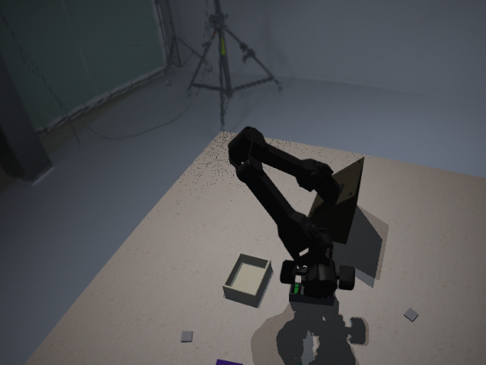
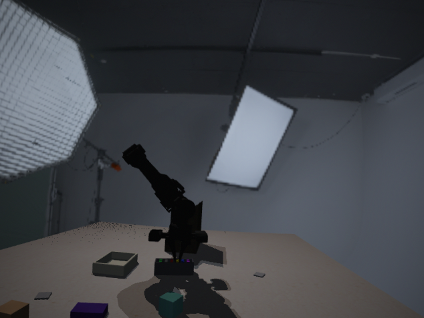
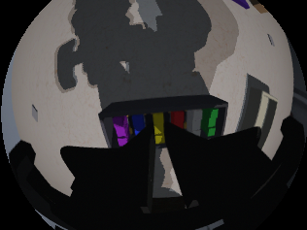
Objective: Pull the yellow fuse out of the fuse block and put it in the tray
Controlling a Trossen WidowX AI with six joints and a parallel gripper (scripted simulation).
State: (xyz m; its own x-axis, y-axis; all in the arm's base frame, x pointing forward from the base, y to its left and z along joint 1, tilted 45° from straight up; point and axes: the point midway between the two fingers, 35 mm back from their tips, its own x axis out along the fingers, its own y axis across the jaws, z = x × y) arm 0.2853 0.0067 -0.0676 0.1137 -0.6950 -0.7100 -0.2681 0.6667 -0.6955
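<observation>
A small yellow fuse point(image 3: 158, 127) stands upright mid-row in the dark fuse block point(image 3: 162, 105), centre frame; gripper point(image 3: 154, 154) jaws clamp it.

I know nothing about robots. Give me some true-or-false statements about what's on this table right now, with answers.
1. The yellow fuse sits in the block. True.
2. The gripper hangs over the tray. False: it is down over the block, one finger on each side of the yellow fuse.
3. A fuse lies in the tray. False: nothing shows inside it.
4. The tray stands apart from the block. True.
5. The yellow fuse is at the end of its row. False: a blue fuse and a red fuse flank it.
</observation>
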